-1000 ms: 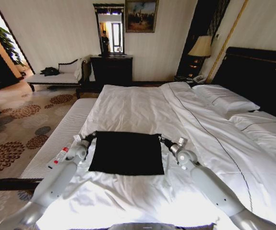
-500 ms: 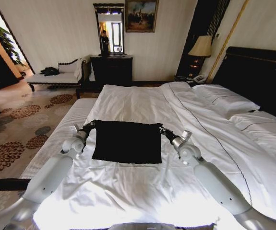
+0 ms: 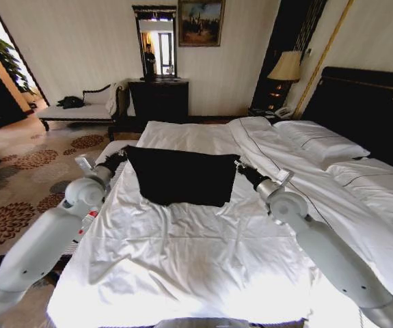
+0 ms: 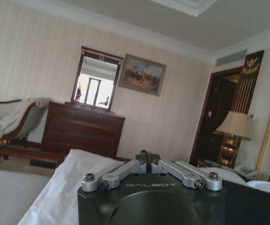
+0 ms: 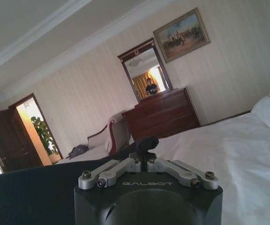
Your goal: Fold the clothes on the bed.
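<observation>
Left gripper and right gripper are each clamping a top corner of the black T-shirt, holding it stretched between them above the white bed. Bare sheet is lying open all round it, mattress edge near the left arm. Since a second ago both grippers are carrying it higher.

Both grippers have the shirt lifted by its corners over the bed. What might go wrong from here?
The T-shirt hangs between the left gripper and right gripper, each pinching just a corner, so one could slip out. The top edge is pulled nearly straight, but the fold may land crooked on the bed.
</observation>
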You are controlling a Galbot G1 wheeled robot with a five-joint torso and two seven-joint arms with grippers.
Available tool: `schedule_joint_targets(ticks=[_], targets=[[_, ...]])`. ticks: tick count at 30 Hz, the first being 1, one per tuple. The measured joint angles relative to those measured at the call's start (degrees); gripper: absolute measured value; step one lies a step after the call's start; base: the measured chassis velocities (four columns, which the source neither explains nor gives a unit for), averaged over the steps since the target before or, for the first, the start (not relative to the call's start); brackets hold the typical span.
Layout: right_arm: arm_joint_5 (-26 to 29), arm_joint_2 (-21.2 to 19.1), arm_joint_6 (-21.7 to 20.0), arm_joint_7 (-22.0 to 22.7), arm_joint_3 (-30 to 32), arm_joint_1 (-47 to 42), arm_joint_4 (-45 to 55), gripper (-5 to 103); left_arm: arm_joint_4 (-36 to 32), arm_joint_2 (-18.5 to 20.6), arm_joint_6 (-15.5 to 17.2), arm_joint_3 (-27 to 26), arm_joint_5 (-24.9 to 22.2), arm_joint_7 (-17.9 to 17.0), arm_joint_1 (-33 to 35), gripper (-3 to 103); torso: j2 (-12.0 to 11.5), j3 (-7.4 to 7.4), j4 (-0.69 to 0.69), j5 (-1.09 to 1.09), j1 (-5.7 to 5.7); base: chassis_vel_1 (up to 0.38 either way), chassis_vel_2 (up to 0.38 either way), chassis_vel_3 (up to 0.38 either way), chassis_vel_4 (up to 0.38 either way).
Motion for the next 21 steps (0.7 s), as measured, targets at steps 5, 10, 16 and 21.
schedule_joint_targets(ticks=[5,10,16,21], targets=[[1.7,-1.8,-0.1,1.5,1.3,-1.6,3.9,0,-3.2,0.9,0.0,-3.8,-0.2,-1.1,3.5,0,0.0,0.0,0.0,0.0,0.01,0.0,0.0,0.0,0.0],[4.0,-3.0,-1.2,5.1,4.6,-6.8,12.4,0,-10.9,2.0,0.0,-12.6,0.3,-2.0,16.3,0,0.0,0.0,0.01,-0.02,0.0,0.0,0.0,0.0,0.0],[7.9,-3.4,-2.4,7.8,9.6,-12.2,19.5,0,-20.8,1.7,-0.6,-25.1,2.7,-1.3,33.7,0,0.0,-0.01,0.02,-0.02,-0.01,0.0,0.0,0.0,0.0],[8.6,-3.3,-3.7,8.6,14.1,-19.9,24.6,0,-26.5,-0.2,-1.0,-34.2,2.7,-0.9,45.6,0,0.0,-0.01,0.0,0.0,-0.01,0.0,0.0,0.0,0.0]])
